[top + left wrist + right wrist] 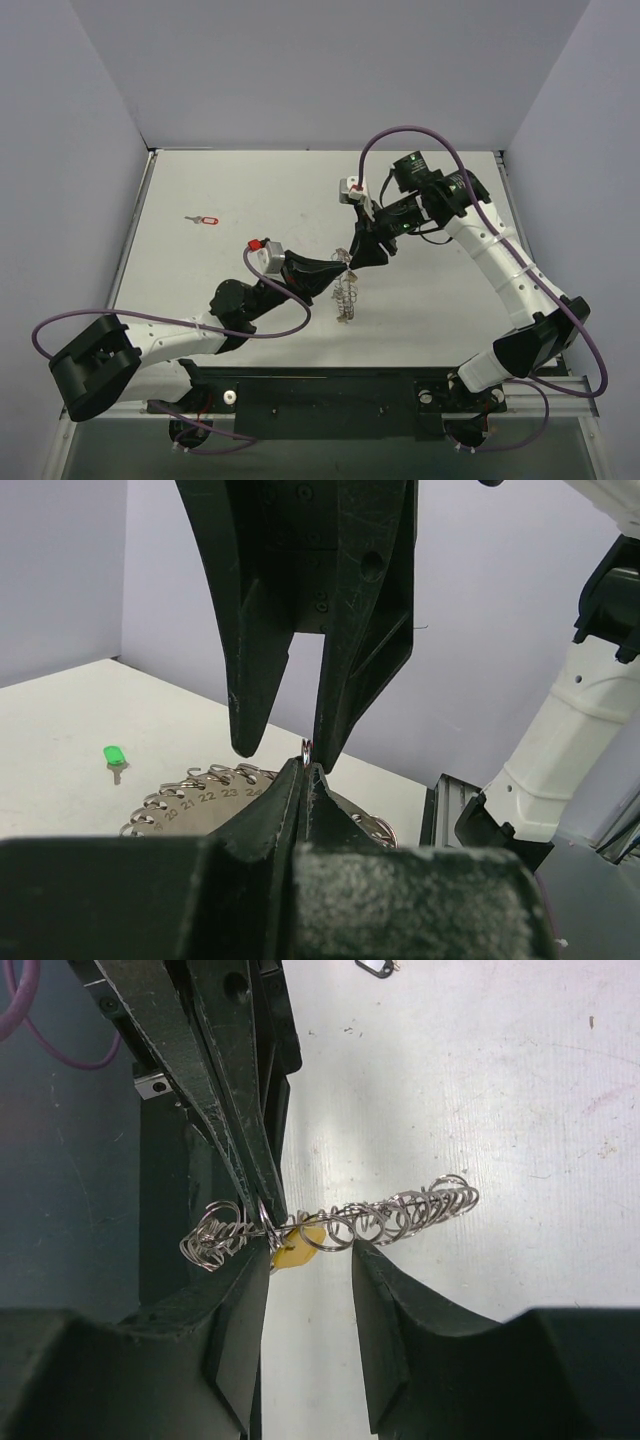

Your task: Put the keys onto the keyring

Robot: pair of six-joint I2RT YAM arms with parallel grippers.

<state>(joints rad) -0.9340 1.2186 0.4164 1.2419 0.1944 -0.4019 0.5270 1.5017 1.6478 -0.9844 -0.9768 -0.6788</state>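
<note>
The keyring (345,298) is a silver hoop rimmed with small wire loops, seen edge-on between both arms. My left gripper (343,270) is shut on one loop at its rim (306,747). In the left wrist view the keyring (200,798) shows numbers along its rim. My right gripper (310,1265) is open, its fingers either side of the keyring (410,1212) and a yellow-headed key (297,1247) hanging at the gripped loop. A red-headed key (205,219) lies at the far left. A green-headed key (113,755) lies on the table. A dark key (378,966) lies further off.
The white table (250,200) has raised rails at its left and right edges (505,200). Purple cables (420,135) loop above the right arm and beside the left arm. The right arm's white link (560,740) stands close at the right of the left wrist view.
</note>
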